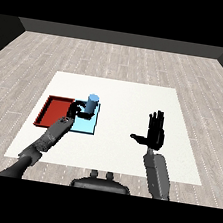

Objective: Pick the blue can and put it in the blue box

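The blue can (92, 103) stands upright over the light blue tray (87, 125), at the tray's far end, with the left hand (77, 110) curled round its lower part. Whether the can's base rests on the tray floor is hidden by the fingers. The red tray (53, 111) lies touching the blue tray's left side, and the left forearm crosses the seam between them. Right of the blue tray the white tabletop (131, 96) stretches bare to the right hand (154, 133), which hovers well apart, fingers straight and spread, thumb out.
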